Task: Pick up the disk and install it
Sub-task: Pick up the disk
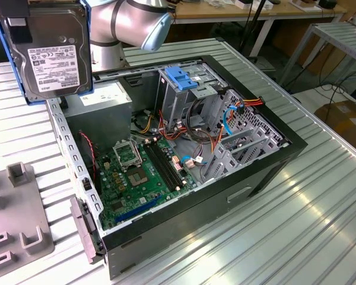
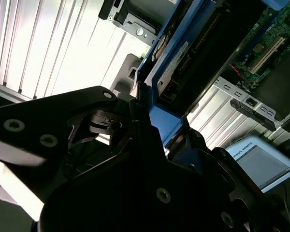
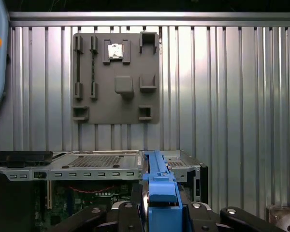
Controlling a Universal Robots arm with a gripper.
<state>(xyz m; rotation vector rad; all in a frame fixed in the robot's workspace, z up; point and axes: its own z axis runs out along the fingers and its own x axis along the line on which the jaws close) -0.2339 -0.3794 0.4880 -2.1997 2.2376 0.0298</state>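
Ribbed metal tabletop (image 1: 308, 225) carries an open computer case (image 1: 267, 172). Disk (image 1: 47, 50) is up in the air, upright, above the case corner near the grey power supply (image 1: 101, 101), its label facing the exterior view. Claw (image 3: 162, 212) is clamped on the disk's blue bracket.

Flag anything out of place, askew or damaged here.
Nothing looks damaged or spilled. The only thing away from its place is the disk, clamped upright in the jaws, in the air beside the open case, not in the drive cage.
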